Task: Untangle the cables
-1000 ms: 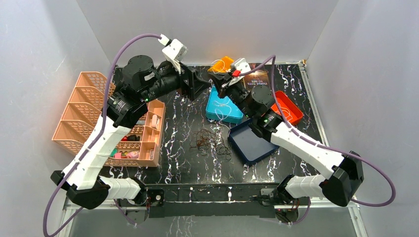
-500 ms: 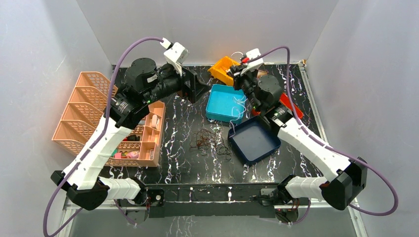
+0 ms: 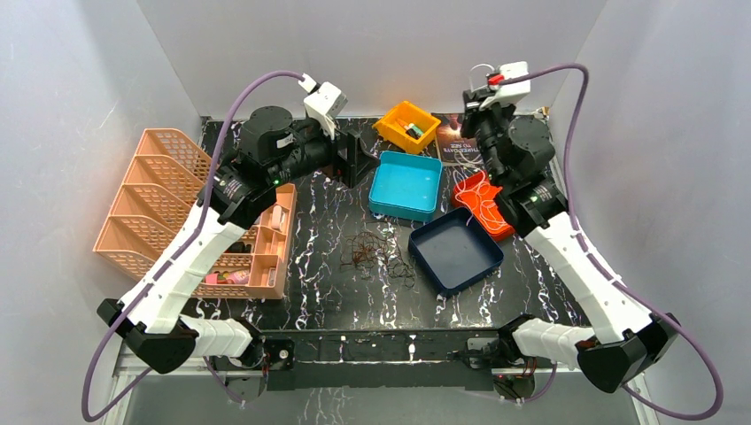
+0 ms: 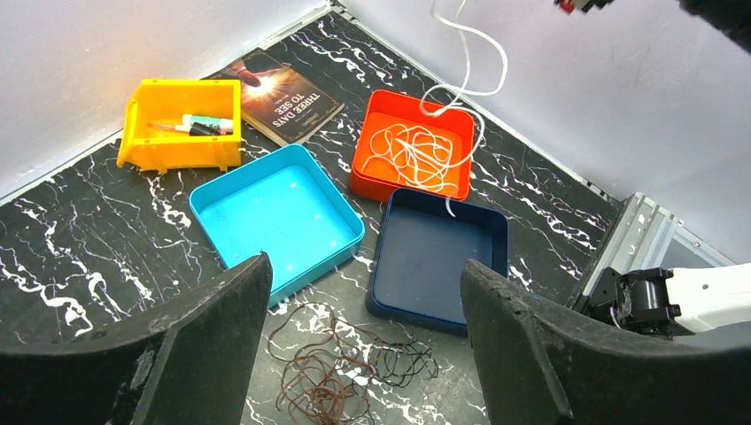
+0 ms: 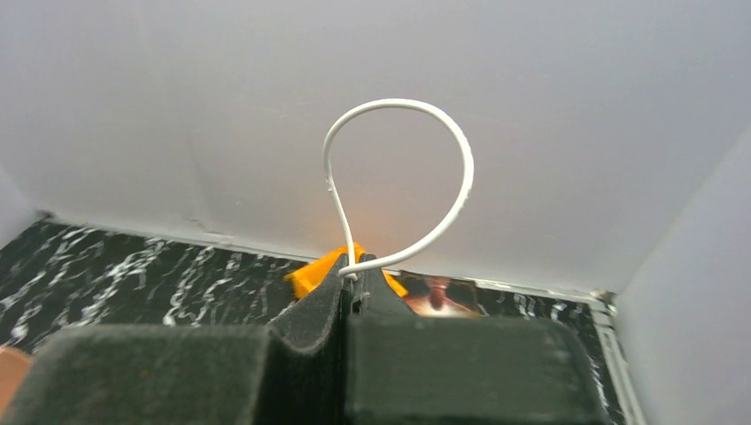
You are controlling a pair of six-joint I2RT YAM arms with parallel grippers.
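A loose clump of cables lies on the marble table: a reddish-brown cable (image 4: 312, 382) and a thin black cable (image 4: 409, 363), also visible from above as one clump (image 3: 376, 257). A white cable (image 5: 394, 101) loops up out of my right gripper (image 5: 354, 266), which is shut on it high by the back wall (image 3: 485, 88). The rest of that white cable (image 4: 414, 152) hangs down and coils in the red tray (image 4: 407, 99). My left gripper (image 4: 365, 270) is open and empty, held above the table (image 3: 356, 159), looking down at the clump.
A teal tray (image 3: 406, 184) and a navy tray (image 3: 456, 251) sit beside the clump. A yellow bin (image 3: 407, 124) with small items and a book (image 3: 456, 142) are at the back. A peach organiser rack (image 3: 168, 204) stands on the left.
My right gripper has swung up and to the right, carrying the white cable from over the teal tray to the red tray. My left gripper has opened wider and shifted slightly down.
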